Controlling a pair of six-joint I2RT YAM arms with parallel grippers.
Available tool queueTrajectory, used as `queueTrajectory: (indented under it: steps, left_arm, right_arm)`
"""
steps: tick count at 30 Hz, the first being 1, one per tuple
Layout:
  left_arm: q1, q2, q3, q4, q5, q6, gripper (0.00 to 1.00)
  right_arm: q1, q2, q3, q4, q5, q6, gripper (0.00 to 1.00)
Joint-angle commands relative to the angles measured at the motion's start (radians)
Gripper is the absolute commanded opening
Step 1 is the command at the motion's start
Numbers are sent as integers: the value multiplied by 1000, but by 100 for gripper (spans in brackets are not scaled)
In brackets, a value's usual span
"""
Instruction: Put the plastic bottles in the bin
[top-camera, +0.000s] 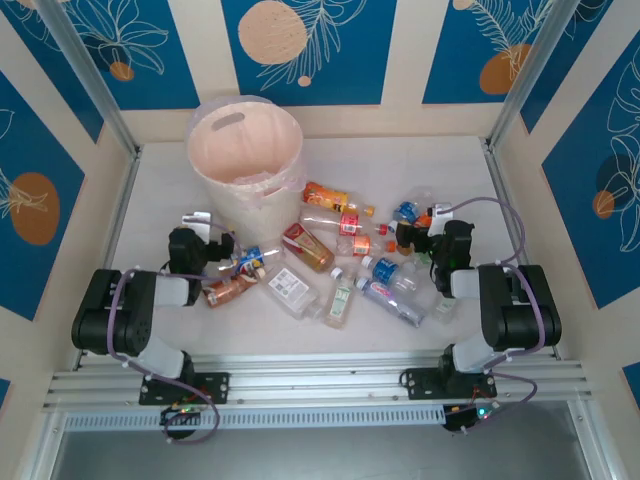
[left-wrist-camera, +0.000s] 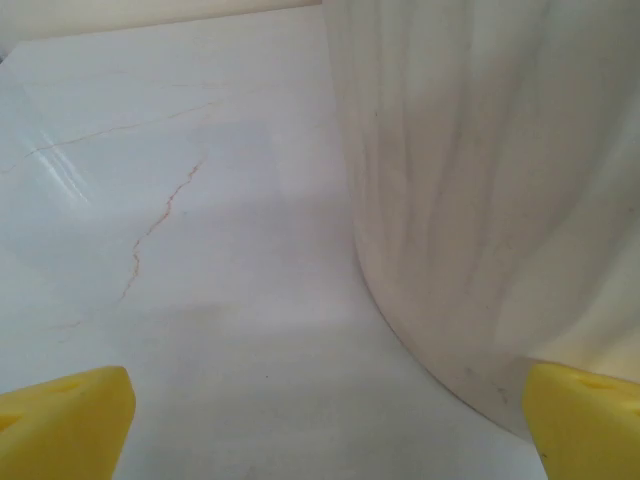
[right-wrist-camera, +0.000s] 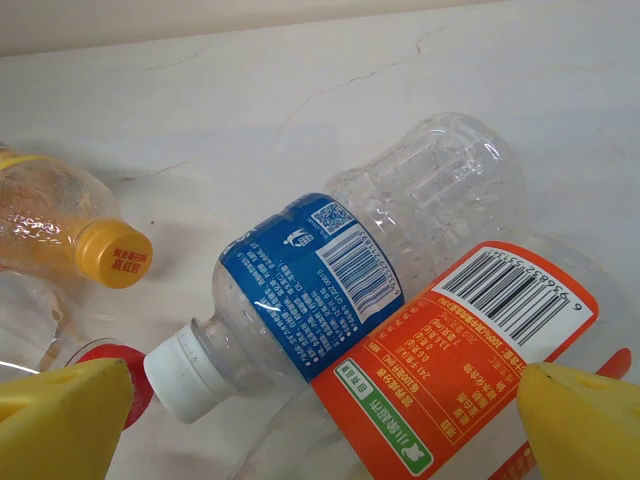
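Bottles (top-camera: 308, 248) lie scattered on the surface (top-camera: 400, 170) just in front of the bin (top-camera: 230, 195). The left gripper (left-wrist-camera: 320, 425) is spread wide beside the bin's wall. The right gripper (right-wrist-camera: 320, 415), also released, hangs over a blue-labelled bottle (right-wrist-camera: 300, 280) and an orange-labelled bottle (right-wrist-camera: 450, 350).

The bin's (left-wrist-camera: 470, 200) pale ribbed wall rises on the right, standing on the white, faintly veined desk (left-wrist-camera: 200, 250). The left gripper's (left-wrist-camera: 325, 425) yellow jaws sit spread wide at the near corners, holding nothing.
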Motion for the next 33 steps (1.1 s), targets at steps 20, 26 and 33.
queueTrajectory:
  steps: [20, 26, 33]
  left_arm:
    - [1, -2, 13, 10, 24, 11, 99]
    - [5, -35, 44, -73, 47, 17, 100]
    - [5, -193, 67, -228, 39, 15, 100]
  right_arm:
    - [2, 0, 15, 6, -15, -6, 99]
    - [0, -19, 33, -42, -13, -4, 99]
    - [2, -112, 71, -185, 14, -2, 99]
